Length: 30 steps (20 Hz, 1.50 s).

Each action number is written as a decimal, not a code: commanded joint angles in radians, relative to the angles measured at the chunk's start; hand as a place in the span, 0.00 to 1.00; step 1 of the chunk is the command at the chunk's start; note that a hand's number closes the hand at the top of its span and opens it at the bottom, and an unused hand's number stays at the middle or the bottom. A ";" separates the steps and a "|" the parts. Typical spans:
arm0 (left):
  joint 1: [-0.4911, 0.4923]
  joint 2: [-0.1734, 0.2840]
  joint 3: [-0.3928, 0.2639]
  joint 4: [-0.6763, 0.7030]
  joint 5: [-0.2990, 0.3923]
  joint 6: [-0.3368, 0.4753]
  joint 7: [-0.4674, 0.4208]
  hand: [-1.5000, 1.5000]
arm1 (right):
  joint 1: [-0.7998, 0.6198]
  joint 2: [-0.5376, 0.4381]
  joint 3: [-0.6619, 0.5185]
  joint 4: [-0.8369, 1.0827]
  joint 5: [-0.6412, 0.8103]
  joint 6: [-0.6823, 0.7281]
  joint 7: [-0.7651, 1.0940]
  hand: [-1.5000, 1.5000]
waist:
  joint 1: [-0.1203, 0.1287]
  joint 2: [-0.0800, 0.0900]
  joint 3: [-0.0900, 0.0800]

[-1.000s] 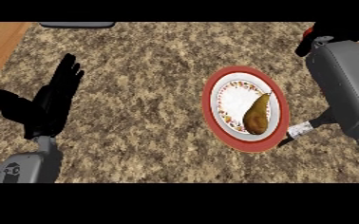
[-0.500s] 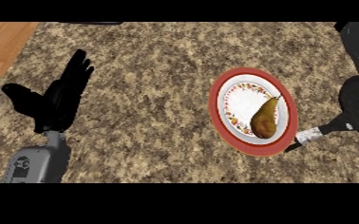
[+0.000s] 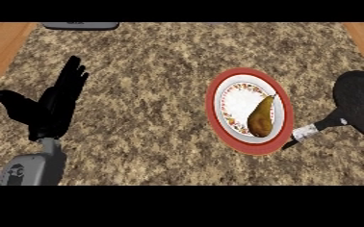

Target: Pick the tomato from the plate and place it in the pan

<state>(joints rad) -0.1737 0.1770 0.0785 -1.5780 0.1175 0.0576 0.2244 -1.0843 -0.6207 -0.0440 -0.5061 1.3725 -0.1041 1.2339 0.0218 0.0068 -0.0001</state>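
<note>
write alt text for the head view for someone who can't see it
A brown-green pear lies on a round red-rimmed white plate on a speckled granite counter, with a black pan just right of the plate. The open left black robot hand rests at the left, fingers up; no right hand shows.

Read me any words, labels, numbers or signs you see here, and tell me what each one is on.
No readable text anywhere.
The plate has only a speckled pattern ring, no letters.
The pear-shaped fruit, the pan and the left hand carry no markings.
The grey forearm has a mark too blurred to read.
</note>
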 commanded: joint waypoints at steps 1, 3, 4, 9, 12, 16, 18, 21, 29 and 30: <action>0.014 0.011 0.012 -0.012 0.007 -0.001 0.025 0.50 | 0.093 0.009 -0.035 -0.038 0.031 -0.156 0.232 1.00 | -0.026 -0.009 0.001; -0.018 0.012 0.032 0.027 -0.003 0.019 0.004 0.50 | 0.116 0.005 -0.064 -0.065 0.030 -0.173 0.214 1.00 | -0.035 -0.008 0.000; 0.066 -0.003 0.009 -0.029 0.005 -0.001 -0.014 0.50 | 0.175 -0.007 -0.089 -0.076 0.018 -0.204 0.187 1.00 | -0.030 -0.014 0.001; 0.025 -0.001 0.002 -0.001 -0.009 -0.005 -0.021 0.50 | 0.319 -0.004 -0.173 -0.132 -0.014 -0.312 0.061 1.00 | -0.031 -0.006 0.001; 0.048 -0.014 -0.002 -0.054 -0.007 0.015 0.013 0.50 | 0.369 0.004 -0.223 -0.170 -0.039 -0.349 -0.005 1.00 | -0.022 -0.008 0.001; 0.013 0.004 0.012 -0.045 -0.001 0.005 0.030 0.50 | 0.465 0.033 -0.281 -0.127 -0.056 -0.444 -0.065 1.00 | -0.017 -0.004 0.001; 0.012 -0.004 0.009 -0.008 -0.006 -0.001 -0.003 0.50 | 0.493 0.080 -0.299 -0.064 -0.041 -0.484 -0.046 1.00 | -0.010 0.001 0.002; -0.002 0.014 0.026 -0.041 0.011 0.001 0.046 0.50 | 0.506 0.063 -0.415 -0.078 -0.131 -0.512 -0.043 1.00 | -0.020 -0.002 0.003; 0.044 0.018 0.040 -0.031 0.031 -0.037 0.014 0.50 | 0.599 0.155 -0.533 -0.071 -0.276 -0.675 -0.256 0.00 | -0.015 -0.005 0.001; -0.018 -0.009 0.014 -0.014 -0.003 0.006 0.033 0.50 | 0.576 0.169 -0.510 -0.068 -0.243 -0.710 -0.233 0.00 | -0.016 -0.004 0.001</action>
<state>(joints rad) -0.1733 0.1822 0.1009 -1.6025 0.1282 0.0506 0.2586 -0.5291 -0.5066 -0.5428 -0.5740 1.1438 -0.6570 0.9812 0.0044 0.0026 0.0005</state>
